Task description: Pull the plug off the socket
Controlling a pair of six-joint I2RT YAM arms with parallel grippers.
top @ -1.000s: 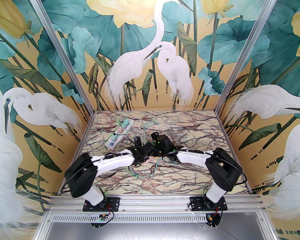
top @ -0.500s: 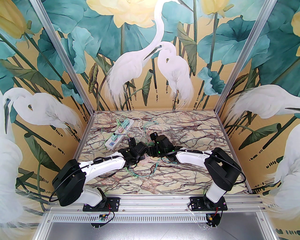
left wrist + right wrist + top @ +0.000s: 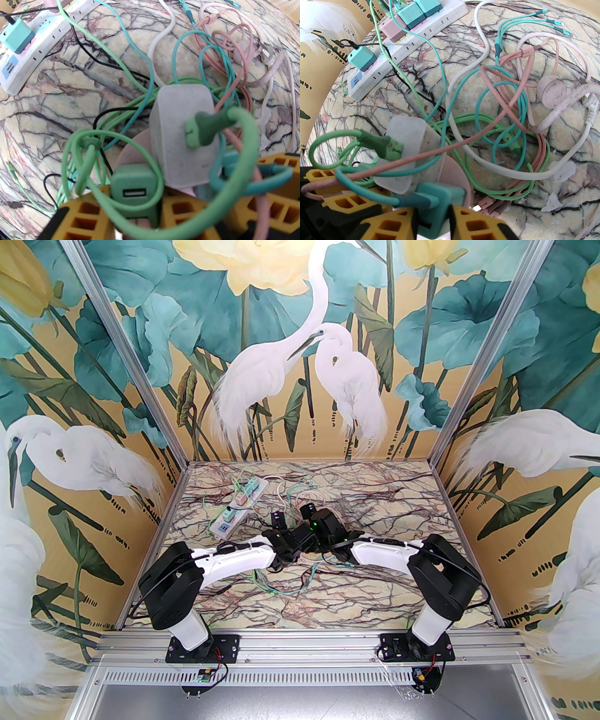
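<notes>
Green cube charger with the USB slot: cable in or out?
Out: the green cube charger shows a bare, empty USB slot, no connector inside.

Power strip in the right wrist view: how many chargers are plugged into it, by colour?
Teal chargers: 3
Pink charger: 1
Total plugged into the power strip: 4
</notes>
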